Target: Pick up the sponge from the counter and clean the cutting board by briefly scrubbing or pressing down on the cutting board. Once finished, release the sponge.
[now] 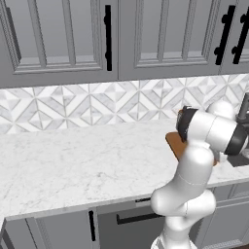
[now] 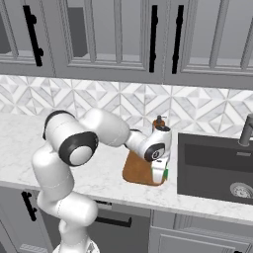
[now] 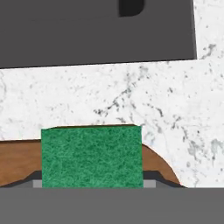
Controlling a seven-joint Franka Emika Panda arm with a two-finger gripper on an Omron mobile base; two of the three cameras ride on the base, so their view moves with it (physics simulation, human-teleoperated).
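Tool (image 2: 159, 174) is clamped on the sponge (image 3: 92, 156), right over the cutting board's (image 2: 138, 170) corner on the bench (image 1: 73, 160). Sink (image 2: 215, 168) sits just beside, soap bottle (image 2: 158, 122) behind.

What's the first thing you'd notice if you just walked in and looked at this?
The big white robot arm bent low over the cutting board, near the counter's front edge beside the dark sink. Its gripper is shut on a bright green sponge, held over the board's corner next to the sink.
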